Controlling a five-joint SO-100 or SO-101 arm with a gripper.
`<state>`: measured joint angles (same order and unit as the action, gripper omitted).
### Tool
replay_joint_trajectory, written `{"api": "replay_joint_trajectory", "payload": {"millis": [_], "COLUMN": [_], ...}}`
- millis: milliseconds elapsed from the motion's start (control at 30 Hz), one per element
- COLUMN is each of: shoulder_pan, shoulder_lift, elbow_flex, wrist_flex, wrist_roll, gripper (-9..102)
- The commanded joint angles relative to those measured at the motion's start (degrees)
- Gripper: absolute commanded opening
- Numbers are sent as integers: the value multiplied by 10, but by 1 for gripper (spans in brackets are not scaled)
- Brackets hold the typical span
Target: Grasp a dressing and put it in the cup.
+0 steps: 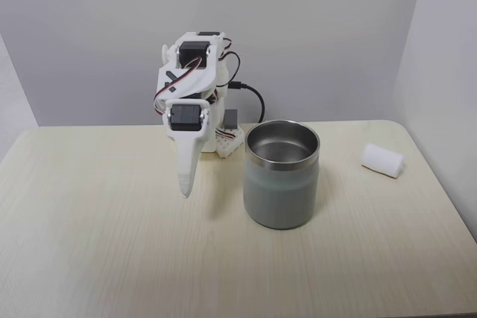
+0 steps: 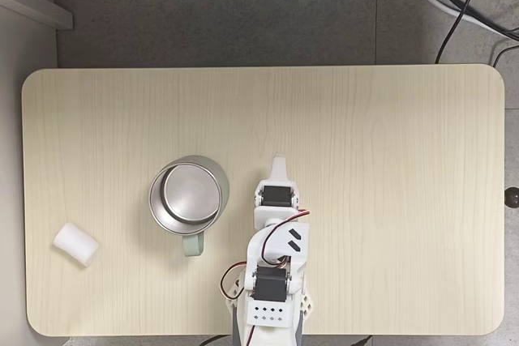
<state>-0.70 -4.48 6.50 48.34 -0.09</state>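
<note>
While the pincer (image 1: 185, 193) hangs closed (empty) beside the cup (image 1: 282, 184), the dressing (image 1: 382, 160) lies well apart.

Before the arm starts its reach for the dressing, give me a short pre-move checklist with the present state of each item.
1. Dressing free to grasp: ok. It lies alone on the table, apart from the cup.
2. Cup upright and open: ok. In the fixed view from above, its inside looks empty.
3. Gripper carrying nothing: ok. It hangs pointing down, with nothing between its fingers.
4. Jaws open enough for the dressing: not ok. They look shut.
5. Straight path to the dressing: not ok. The cup stands between gripper and dressing, so the arm likely has to go around or over it.
</note>
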Motion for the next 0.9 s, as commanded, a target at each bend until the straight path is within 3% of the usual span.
{"api": "replay_joint_trajectory", "payload": {"millis": [0,567,867], "shoulder_pan": [11,11,41], "shoulder_lift": [-4,-4,3], "elbow_flex": [10,11,142], "wrist_flex": [-8,-7,76], "wrist_roll": [12,11,4], "gripper": [0,0,0]}}
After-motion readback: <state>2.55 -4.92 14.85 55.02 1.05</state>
